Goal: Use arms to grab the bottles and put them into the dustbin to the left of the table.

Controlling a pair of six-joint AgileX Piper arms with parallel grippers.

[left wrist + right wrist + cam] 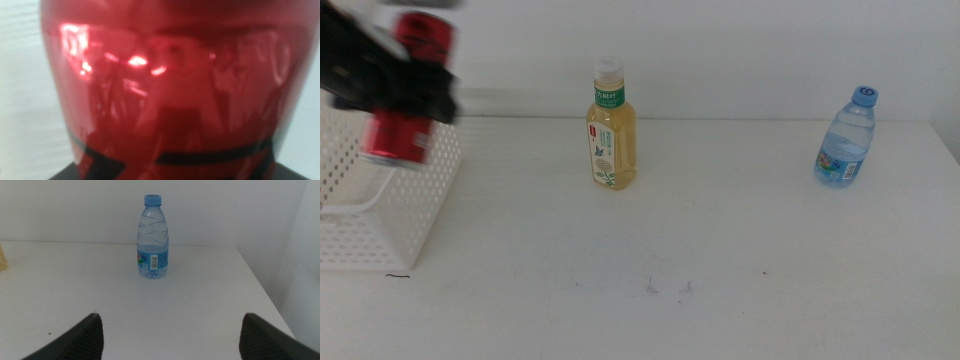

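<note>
Red can [408, 100] hangs clamped in the left tool [415, 95] over the white dustbin [390, 215]; tea bottle [611, 130] and water bottle [846, 140] wait on the desk [720, 260]. Right tool [170, 340] gapes empty.

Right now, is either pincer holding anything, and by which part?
The left pincer holds the red can around its middle, above the white dustbin. The right pincer is open and holds nothing.
</note>
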